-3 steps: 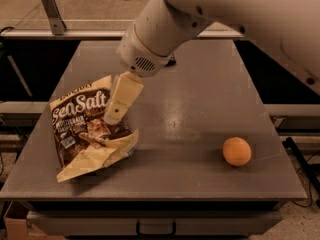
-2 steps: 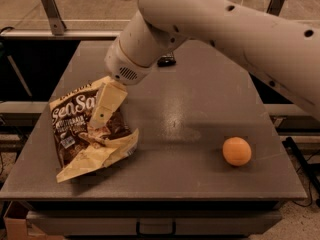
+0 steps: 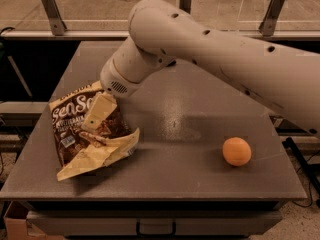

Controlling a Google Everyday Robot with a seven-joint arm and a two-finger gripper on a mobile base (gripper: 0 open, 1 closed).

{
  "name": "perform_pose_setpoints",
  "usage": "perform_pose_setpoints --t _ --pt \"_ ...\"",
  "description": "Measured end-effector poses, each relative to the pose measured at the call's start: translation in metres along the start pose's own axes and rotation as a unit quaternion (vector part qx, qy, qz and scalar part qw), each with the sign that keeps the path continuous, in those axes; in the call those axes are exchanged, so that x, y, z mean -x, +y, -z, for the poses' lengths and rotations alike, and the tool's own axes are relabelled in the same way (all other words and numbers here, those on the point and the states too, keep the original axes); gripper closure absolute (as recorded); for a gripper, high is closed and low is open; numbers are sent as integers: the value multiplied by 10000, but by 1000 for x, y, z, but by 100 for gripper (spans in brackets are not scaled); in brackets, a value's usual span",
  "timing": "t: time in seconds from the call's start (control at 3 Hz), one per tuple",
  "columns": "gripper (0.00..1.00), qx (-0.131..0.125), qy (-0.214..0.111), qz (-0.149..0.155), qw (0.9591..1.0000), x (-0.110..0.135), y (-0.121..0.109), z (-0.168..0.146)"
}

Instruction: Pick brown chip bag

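The brown chip bag (image 3: 71, 136) lies on the left part of the grey table (image 3: 200, 89). It is dark brown and glossy, with white "Sea Salt" lettering and a crumpled cream-yellow lower end. My gripper (image 3: 94, 121) reaches down from the upper right and sits on the middle of the bag, covering the right part of the lettering. The big white arm (image 3: 210, 49) crosses the view from the right edge.
An orange ball (image 3: 236, 151) sits on the table's right part, well away from the bag. Metal rail posts (image 3: 51, 9) stand behind the table. A drawer handle (image 3: 156, 228) shows below the front edge.
The arm has swung left and down. My gripper has moved from the bag's upper right edge onto its middle, hiding more of the lettering. The bag and ball lie as before.
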State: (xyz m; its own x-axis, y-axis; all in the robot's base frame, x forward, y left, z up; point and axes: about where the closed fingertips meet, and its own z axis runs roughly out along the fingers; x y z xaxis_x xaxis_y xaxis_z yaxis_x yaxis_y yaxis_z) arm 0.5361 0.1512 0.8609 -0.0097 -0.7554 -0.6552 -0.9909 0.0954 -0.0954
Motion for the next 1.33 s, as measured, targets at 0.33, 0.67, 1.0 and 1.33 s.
perform_pose_setpoints --t 0.33,0.67,1.0,1.33 --pt "41 -6 -23 -288 9996 -3 3 -6" --pt "64 -42 -52 -468 9989 -4 5 -5" --pt "87 -112 -68 -568 9983 -3 5 0" --pt "100 -221 -90 -614 9978 0 6 8"
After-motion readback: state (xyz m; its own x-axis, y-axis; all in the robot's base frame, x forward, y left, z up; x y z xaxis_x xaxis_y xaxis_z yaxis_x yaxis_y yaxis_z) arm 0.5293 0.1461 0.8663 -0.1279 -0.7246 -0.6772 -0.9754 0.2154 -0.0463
